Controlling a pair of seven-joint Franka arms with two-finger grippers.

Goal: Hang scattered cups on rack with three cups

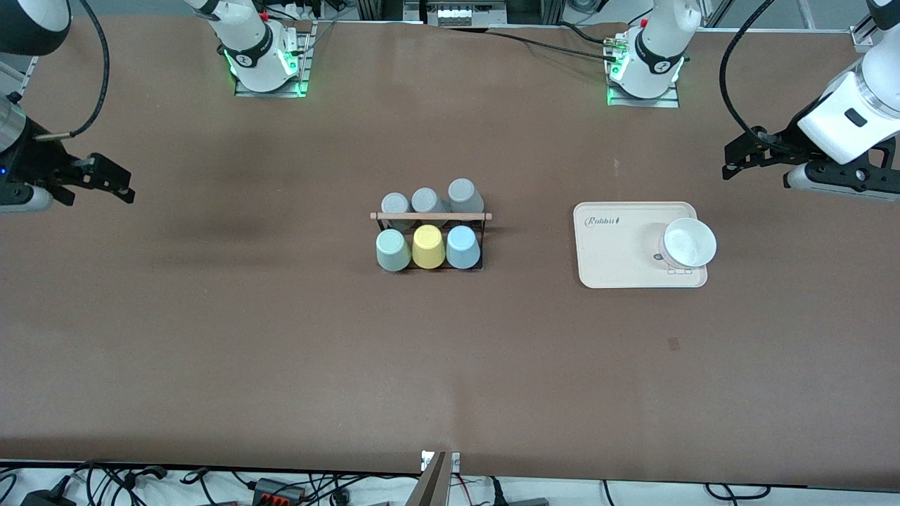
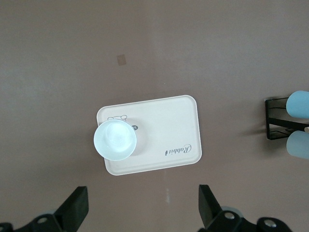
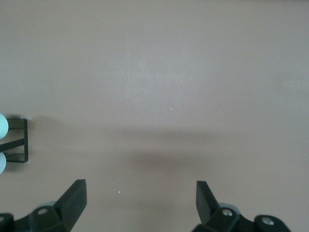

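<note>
The rack (image 1: 430,216), black wire with a wooden rod, stands mid-table. The mint-green cup (image 1: 392,251) and the light blue cup (image 1: 463,247) sit upside down on its nearer row, with a yellow cup (image 1: 428,247) between them. My left gripper (image 1: 738,158) is open and empty, up in the air at the left arm's end, by the tray. My right gripper (image 1: 116,179) is open and empty over bare table at the right arm's end. The left wrist view shows its open gripper (image 2: 142,203), the rack's end (image 2: 275,121) and the blue cup (image 2: 298,104). The right wrist view shows its open gripper (image 3: 140,198), the rack's end (image 3: 21,140) and the mint cup (image 3: 2,124).
Three grey cups (image 1: 426,201) fill the rack's farther row. A beige tray (image 1: 619,253) with a white bowl (image 1: 689,244) on it lies toward the left arm's end; both also show in the left wrist view, the tray (image 2: 164,125) and the bowl (image 2: 114,140).
</note>
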